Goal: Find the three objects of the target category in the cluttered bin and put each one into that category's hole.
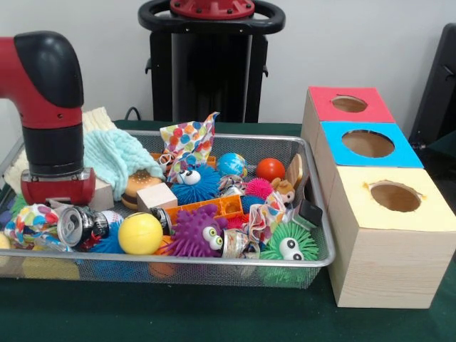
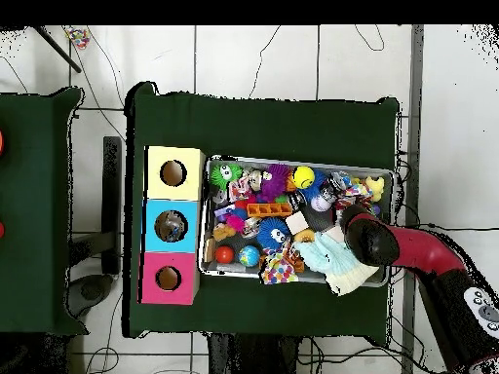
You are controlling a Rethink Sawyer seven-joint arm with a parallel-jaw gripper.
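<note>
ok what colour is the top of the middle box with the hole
Blue. The middle box sits between the pink-topped and yellow-topped ones, clearest in the front view.

No legible txt or labels anywhere.

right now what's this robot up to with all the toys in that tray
The red and black arm is lowered over one end of a wire mesh bin packed with toys: spiky balls, a yellow ball, a crushed can and cloths. Its gripper end sits low in the clutter near the can, but whether it holds anything cannot be seen. Beside the bin stand three wooden boxes with holes, topped yellow, blue and pink.
</note>
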